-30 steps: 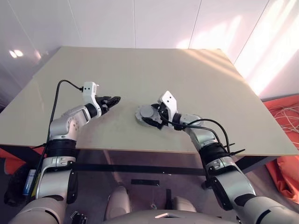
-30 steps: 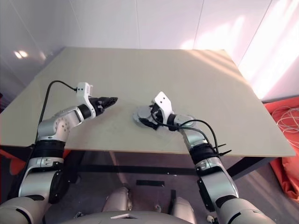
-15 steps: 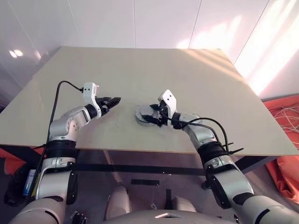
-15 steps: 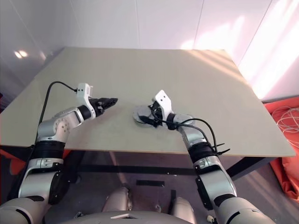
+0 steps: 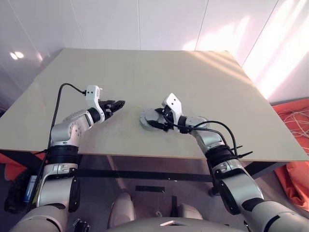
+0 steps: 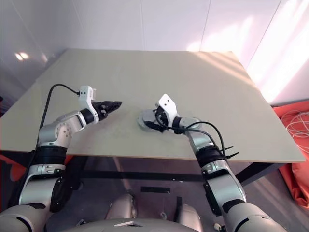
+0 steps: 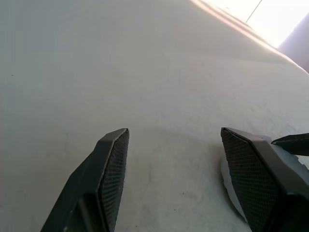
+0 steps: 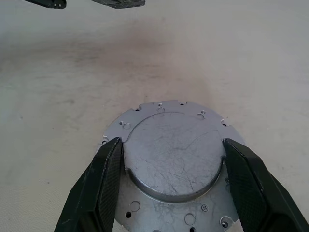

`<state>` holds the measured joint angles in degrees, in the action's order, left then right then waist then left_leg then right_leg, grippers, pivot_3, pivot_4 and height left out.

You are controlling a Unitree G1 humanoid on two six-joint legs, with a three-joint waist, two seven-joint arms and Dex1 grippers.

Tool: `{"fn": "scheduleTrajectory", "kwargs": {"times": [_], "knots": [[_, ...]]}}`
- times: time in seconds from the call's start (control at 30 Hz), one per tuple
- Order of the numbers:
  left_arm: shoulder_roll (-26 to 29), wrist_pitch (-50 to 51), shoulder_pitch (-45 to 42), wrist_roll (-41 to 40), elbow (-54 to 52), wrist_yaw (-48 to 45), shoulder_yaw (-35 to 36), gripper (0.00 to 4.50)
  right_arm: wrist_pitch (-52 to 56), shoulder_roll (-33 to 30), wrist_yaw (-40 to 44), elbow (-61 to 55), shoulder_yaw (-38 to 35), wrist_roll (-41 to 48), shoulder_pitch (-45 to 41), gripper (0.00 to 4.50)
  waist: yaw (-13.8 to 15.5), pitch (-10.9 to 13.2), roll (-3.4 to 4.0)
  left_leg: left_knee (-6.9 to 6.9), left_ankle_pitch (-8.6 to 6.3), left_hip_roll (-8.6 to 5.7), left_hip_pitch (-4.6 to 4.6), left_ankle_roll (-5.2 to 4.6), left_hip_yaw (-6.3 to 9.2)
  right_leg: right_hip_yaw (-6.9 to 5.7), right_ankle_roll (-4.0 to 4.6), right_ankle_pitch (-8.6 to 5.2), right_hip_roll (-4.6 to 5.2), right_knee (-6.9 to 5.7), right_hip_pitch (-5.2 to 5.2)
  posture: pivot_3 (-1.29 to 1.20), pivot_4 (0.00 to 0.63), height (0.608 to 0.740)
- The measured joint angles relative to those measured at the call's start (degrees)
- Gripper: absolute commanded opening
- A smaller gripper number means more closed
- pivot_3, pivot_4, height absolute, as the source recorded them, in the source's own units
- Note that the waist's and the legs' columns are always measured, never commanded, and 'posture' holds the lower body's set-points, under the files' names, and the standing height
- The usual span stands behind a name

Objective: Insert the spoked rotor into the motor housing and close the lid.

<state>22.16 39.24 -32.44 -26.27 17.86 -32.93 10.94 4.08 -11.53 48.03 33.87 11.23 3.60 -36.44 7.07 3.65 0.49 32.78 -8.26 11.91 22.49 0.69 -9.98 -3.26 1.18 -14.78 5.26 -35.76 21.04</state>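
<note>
The motor housing [image 8: 172, 162] lies on the table [image 5: 193, 72] as a round grey metal puck, its plain raised face up over a flanged plate with small holes. I cannot tell whether that face is the lid. The spoked rotor is hidden. My right gripper [image 8: 172, 143] reaches over the housing [image 5: 147, 118], both pads [image 8: 112, 169] against the sides of the raised round part. Off to the housing's left, my left gripper [image 5: 118, 103] hovers low over bare table. It stands open [image 7: 175, 131] with nothing between its fingers.
The table's near edge [image 5: 145, 155] runs just below both arms. Orange fabric with pale cables [image 5: 295, 140] lies on the floor past the right edge. Bare tabletop stretches behind and to the right of the housing.
My right gripper's fingers have drawn in a little around the housing's raised part. The left arm has kept still.
</note>
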Motion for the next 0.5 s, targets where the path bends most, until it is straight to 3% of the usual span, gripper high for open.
{"fn": "scheduleTrajectory", "kwargs": {"times": [0.5], "knots": [[0.0,0.3,0.7,-0.1,-0.4,0.2,0.1,3.23,-2.6,0.0,-0.1,3.0,0.9,-1.2,-1.3,3.19,-0.1,0.0,0.00,-0.06,-0.01,0.00,-0.18,0.00,-0.01,0.07,0.00,0.00,0.00,0.01,-0.11,0.00,0.000,0.740]]}}
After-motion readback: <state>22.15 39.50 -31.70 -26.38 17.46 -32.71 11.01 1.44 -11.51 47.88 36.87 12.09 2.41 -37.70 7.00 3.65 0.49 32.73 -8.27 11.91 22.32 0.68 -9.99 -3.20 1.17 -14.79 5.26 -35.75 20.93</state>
